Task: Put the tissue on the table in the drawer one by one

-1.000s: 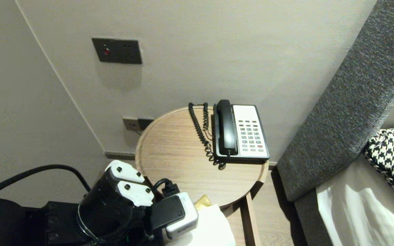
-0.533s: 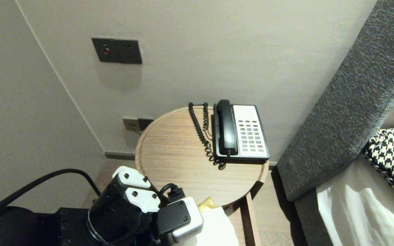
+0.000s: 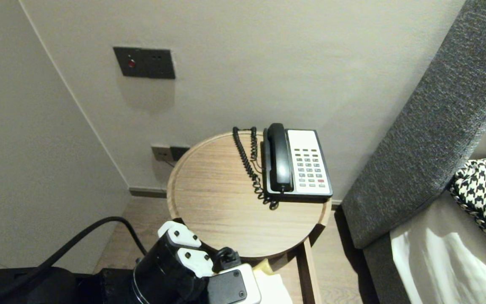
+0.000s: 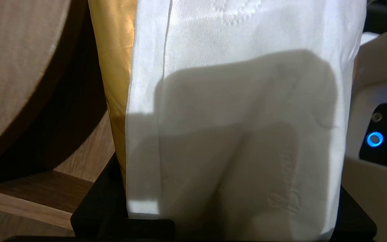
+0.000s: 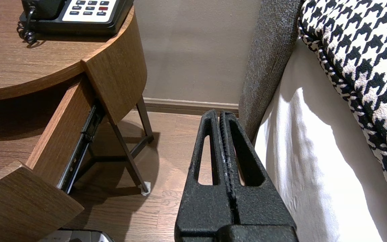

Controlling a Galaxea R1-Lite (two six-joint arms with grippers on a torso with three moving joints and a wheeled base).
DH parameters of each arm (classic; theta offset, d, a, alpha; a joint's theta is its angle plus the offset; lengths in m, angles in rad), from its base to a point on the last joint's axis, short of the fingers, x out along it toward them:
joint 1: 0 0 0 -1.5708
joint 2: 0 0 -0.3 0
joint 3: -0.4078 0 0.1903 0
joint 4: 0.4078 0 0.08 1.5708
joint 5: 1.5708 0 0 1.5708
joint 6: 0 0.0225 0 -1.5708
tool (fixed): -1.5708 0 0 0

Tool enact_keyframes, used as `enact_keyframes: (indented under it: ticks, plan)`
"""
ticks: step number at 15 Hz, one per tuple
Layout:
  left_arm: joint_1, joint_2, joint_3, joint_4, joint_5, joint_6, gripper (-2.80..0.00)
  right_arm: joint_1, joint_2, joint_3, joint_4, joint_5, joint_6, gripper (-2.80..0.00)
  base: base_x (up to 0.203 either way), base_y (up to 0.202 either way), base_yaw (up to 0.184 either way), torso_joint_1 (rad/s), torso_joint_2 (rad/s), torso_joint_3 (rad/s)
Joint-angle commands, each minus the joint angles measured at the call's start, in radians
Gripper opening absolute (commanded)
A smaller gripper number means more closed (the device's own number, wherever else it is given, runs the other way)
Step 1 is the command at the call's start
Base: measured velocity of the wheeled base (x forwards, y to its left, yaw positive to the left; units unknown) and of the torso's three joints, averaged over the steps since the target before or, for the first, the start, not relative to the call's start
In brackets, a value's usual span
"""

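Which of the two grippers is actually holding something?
The left gripper: it grips a white tissue pack, while the right gripper is shut on nothing beside the bed.

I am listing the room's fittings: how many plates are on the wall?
3. A dark panel high on the wall; a light plate and a dark plate low, beside the round table, which may hide others.

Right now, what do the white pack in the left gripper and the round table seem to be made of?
The white pack: probably soft paper tissue, matte, embossed; its gold side shines like foil. The round table: wood or veneer, matte, visible grain.
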Motion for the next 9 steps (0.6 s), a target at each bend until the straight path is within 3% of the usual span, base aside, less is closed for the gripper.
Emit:
enact_keyframes:
  ticks: [1,9]
  plan:
    - [0.000,0.040,0.011,-0.003,-0.001,0.014,-2.80,0.000,0.000,0.012,0.000,0.001,0.000,-2.80,0.000,0.000,0.000,0.000,0.00,0.000]
    - [0.003,0.163,0.061,-0.202,0.002,0.009,-2.80,0.000,0.000,0.012,0.000,0.001,0.000,-2.80,0.000,0.000,0.000,0.000,0.00,0.000]
